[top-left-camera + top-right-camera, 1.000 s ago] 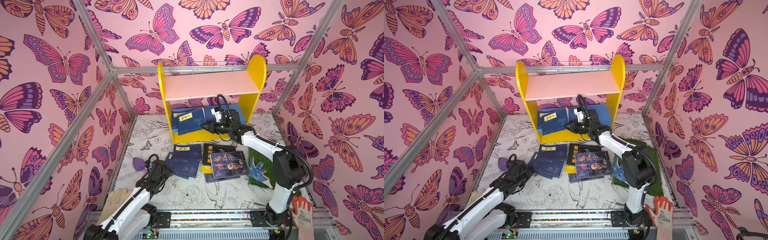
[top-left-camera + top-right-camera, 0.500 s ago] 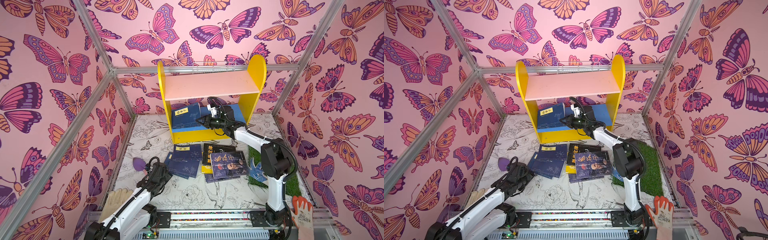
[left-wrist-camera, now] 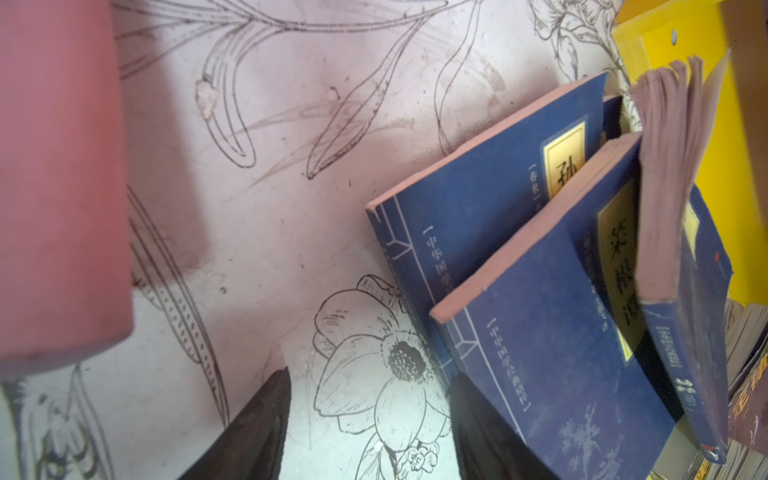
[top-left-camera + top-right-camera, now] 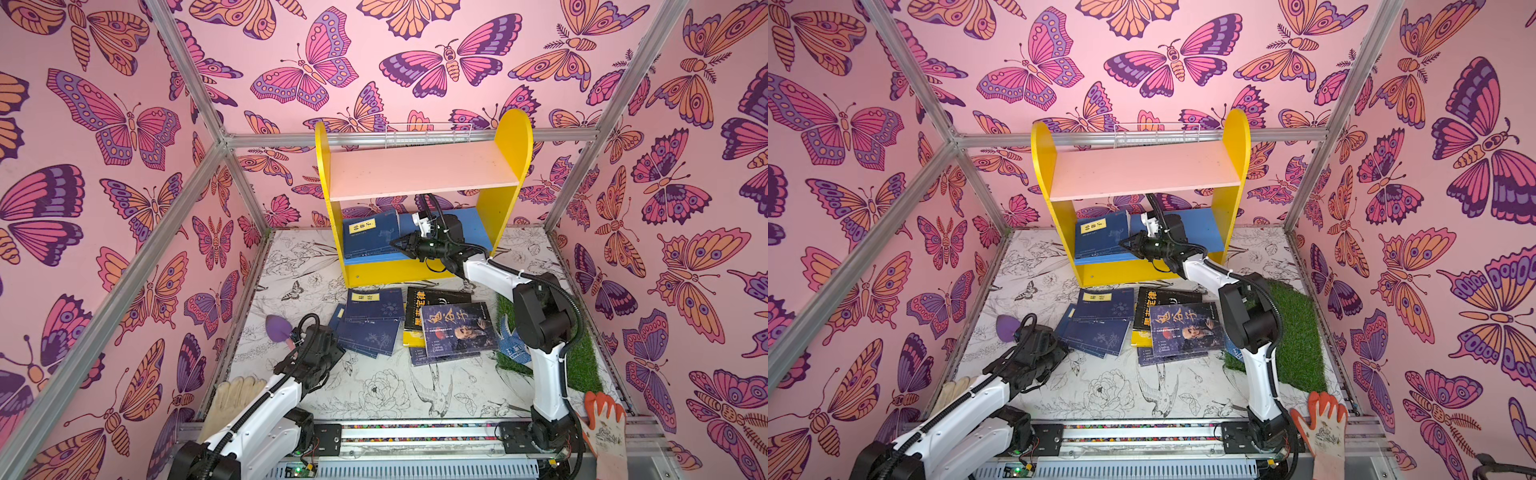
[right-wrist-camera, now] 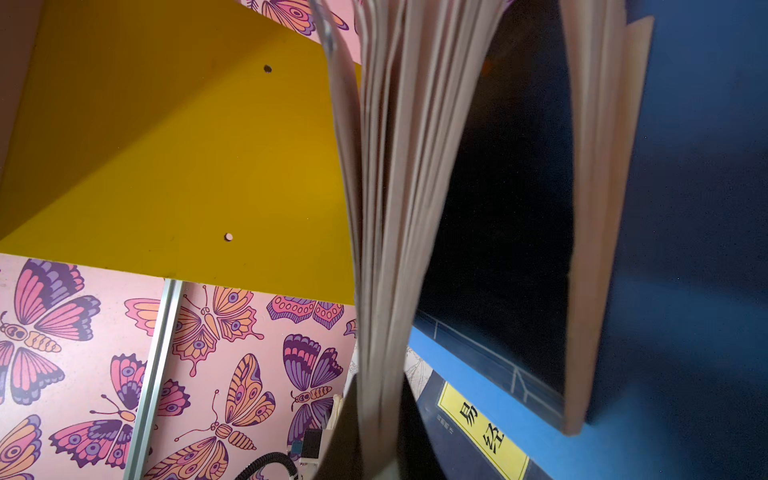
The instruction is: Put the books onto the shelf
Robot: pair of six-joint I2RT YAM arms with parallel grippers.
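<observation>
Shelf [image 4: 419,172]: stands at the far middle of the floor mat [image 4: 374,390], with a pink upper board and a blue lower board [image 4: 478,226].
Right gripper [image 4: 400,245]: reaches into the lower tier from the right. Its fingers are pinched together on the page edge of a held navy book [image 4: 368,235]. In the right wrist view the pages fan out from between the fingers.
Held navy book: in the left half of the lower tier, near the left yellow side panel [image 4: 332,216], its yellow label facing front. I cannot tell how far it leans.
Second labelled book [image 5: 478,428]: lies flat on the navy books in front of the shelf, seen in the right wrist view and the external views.
Floor pile: in front of the shelf, overlapping. Navy books [image 4: 370,328] lie on the left, a black book [image 4: 436,300] behind, and a portrait book [image 4: 457,328] on top at the right.
Left gripper [image 4: 332,353]: low over the mat at the near left corner of the navy books. In the left wrist view its fingers [image 3: 257,428] are apart with bare mat between them, gripping nothing.
Blue dotted glove [image 4: 513,345]: just right of the pile, on the edge of the green turf [image 4: 582,359].
</observation>
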